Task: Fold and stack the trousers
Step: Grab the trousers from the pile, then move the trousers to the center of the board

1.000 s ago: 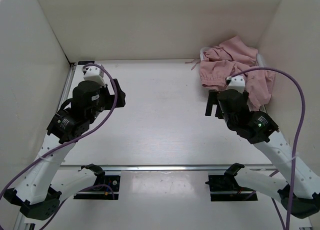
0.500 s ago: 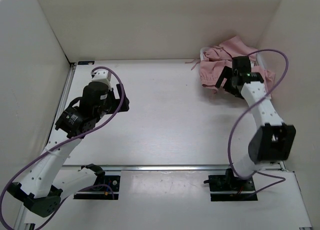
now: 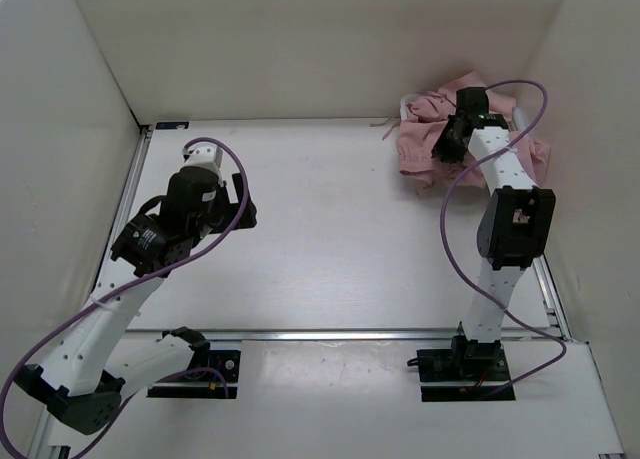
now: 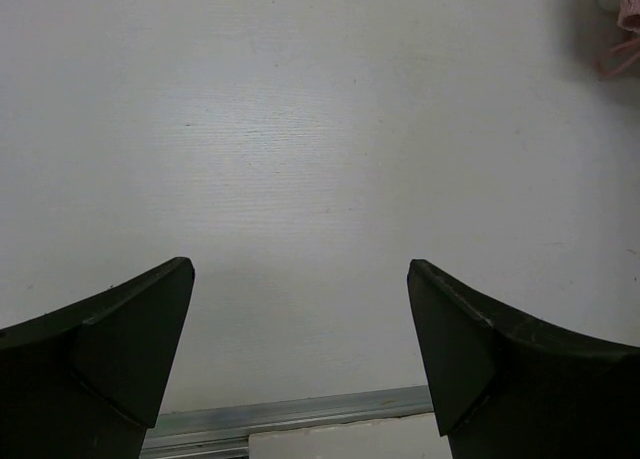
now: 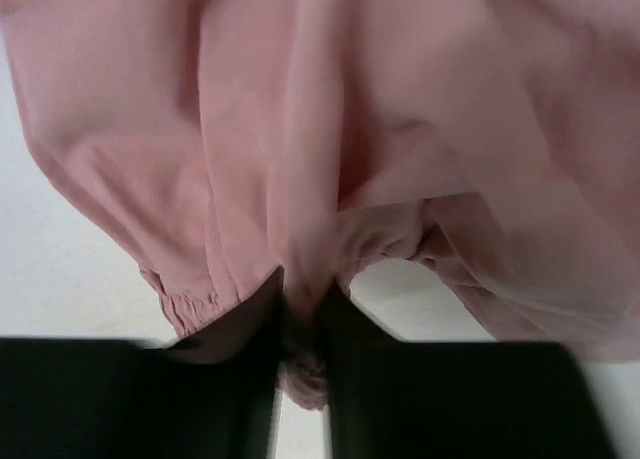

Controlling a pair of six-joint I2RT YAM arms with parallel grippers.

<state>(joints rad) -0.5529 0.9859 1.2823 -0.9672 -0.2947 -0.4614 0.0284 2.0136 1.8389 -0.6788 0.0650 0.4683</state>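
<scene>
The dusty-pink trousers (image 3: 425,139) lie crumpled in the far right corner of the table, drawstring cords trailing off their left edge. My right gripper (image 3: 452,139) reaches into the pile and is shut on a fold of the trousers (image 5: 330,149); pink cloth is pinched between the two dark fingers (image 5: 350,324), and a gathered cuff hangs at the left. My left gripper (image 3: 243,201) hovers over the left side of the table, far from the cloth. Its fingers (image 4: 130,329) stand wide apart with nothing between them, and a corner of the trousers (image 4: 628,19) shows at the far right edge.
White walls enclose the table (image 3: 320,229) on the left, back and right. A metal rail (image 3: 340,333) runs along the near edge, also seen as a rail (image 4: 300,414) under the left gripper. A purple cable (image 3: 455,194) loops beside the right arm.
The right arm stretched forward from mid-table into the corner and its gripper shut on the trousers. The left arm dropped back slightly, its gripper still open.
</scene>
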